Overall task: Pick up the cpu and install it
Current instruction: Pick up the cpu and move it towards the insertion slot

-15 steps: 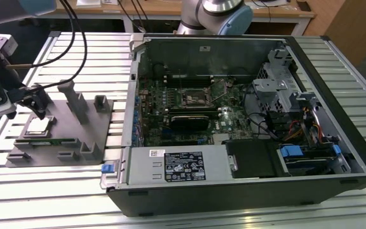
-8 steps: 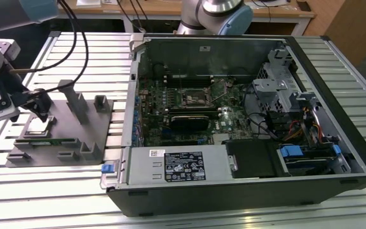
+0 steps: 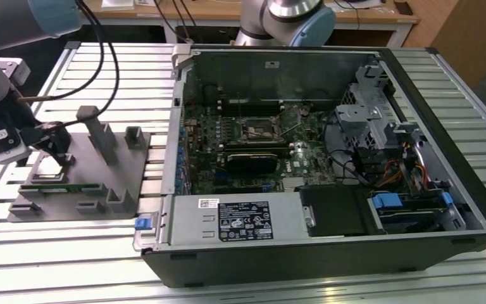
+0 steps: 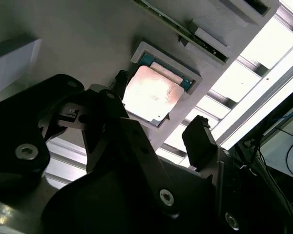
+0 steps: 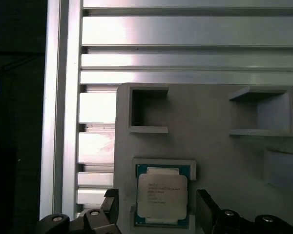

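The fixture (image 3: 99, 183) lies on the slatted table (image 3: 116, 69) at the exterior view's left, just beside the computer case (image 3: 311, 263) at that view's right. The cpu (image 3: 47, 166) sits in a recess of the fixture. The gripper (image 3: 56, 152) hangs over the cpu, one finger spread to each side. The motherboard (image 3: 226, 136) lies inside the case, with its socket (image 3: 260, 130) near mid-board.

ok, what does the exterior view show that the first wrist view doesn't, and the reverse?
Exterior view: the open black computer case and its green motherboard. First wrist view: print on top of the small square silvery cpu, and the jaws open either side of it. Both: that cpu seated in the grey plastic fixture on the slatted aluminium table, gripper over it.
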Tool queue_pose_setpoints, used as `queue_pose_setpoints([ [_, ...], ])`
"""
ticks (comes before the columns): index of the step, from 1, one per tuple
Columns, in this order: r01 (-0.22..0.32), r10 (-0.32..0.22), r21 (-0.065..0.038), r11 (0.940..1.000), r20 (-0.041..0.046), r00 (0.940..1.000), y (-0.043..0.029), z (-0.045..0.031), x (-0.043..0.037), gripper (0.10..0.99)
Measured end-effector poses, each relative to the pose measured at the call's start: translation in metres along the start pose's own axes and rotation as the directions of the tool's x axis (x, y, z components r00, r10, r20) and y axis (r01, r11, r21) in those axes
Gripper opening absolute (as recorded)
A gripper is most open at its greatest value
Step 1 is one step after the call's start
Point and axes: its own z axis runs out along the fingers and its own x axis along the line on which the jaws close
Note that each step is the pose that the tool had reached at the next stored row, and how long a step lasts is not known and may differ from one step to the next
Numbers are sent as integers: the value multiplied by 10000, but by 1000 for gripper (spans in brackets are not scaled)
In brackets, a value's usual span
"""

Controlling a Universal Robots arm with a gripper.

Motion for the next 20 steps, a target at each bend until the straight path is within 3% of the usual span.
queue_pose_setpoints([
  [10, 56, -56, 1, 10000, 15, 10000, -5, 108, -13, 733],
  [13, 146, -146, 5, 9999, 8, 9999, -6, 117, -15, 718],
  [14, 182, -182, 5, 9998, 8, 9998, -6, 119, -15, 647],
  [20, 323, -323, 10, 9995, 39, 9995, -7, 133, -19, 647],
])
